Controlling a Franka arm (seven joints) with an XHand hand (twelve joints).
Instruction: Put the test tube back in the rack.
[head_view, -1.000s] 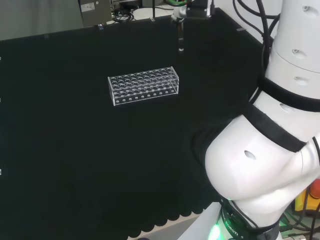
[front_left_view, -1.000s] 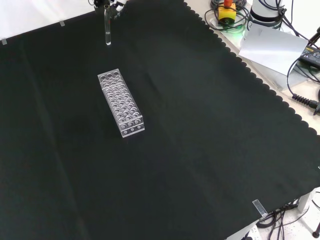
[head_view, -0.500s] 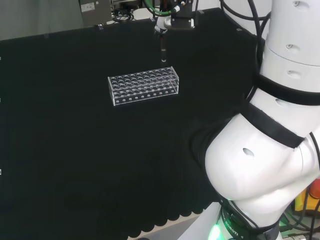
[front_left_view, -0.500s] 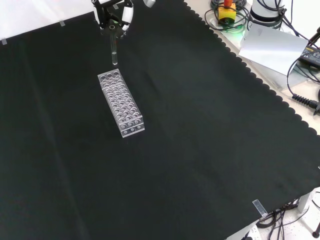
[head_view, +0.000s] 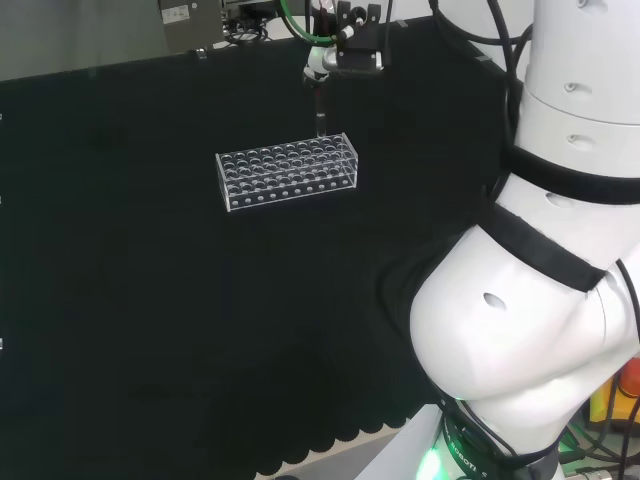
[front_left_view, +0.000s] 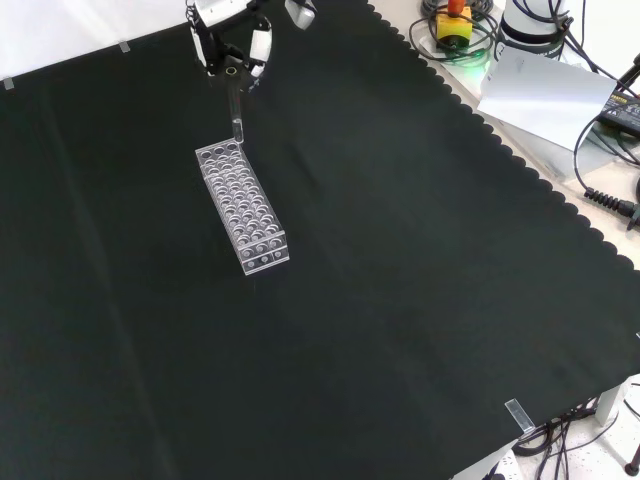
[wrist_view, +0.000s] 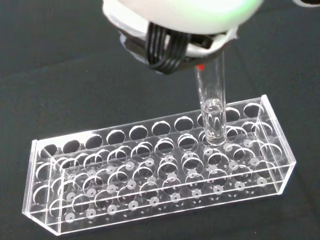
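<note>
The test tube (wrist_view: 212, 107) hangs upright with its rounded bottom right at the top plate of the clear rack (wrist_view: 150, 170), at the rack's end nearest the hand and in one of its far rows as the wrist view shows them. From these pictures you cannot tell whether the tip is already inside a hole or just above one. The hand (front_left_view: 232, 35) pinches the tube near its top, fingers curled around it.

In the front view the tube (front_left_view: 238, 115) comes down over the rack's upper end (front_left_view: 222, 156); in the head view it (head_view: 320, 112) meets the rack's right end (head_view: 335, 148).

To do this step well, keep the tube vertical and lower it straight, watching the wrist view so the tip stays centred in one hole and does not ride on the rim between two holes. The rack is light clear plastic on black cloth (front_left_view: 400, 250), so a sideways nudge would likely slide or tip it. Let go only once the tube's bottom sits in the lower plate, then lift the hand straight up.
</note>
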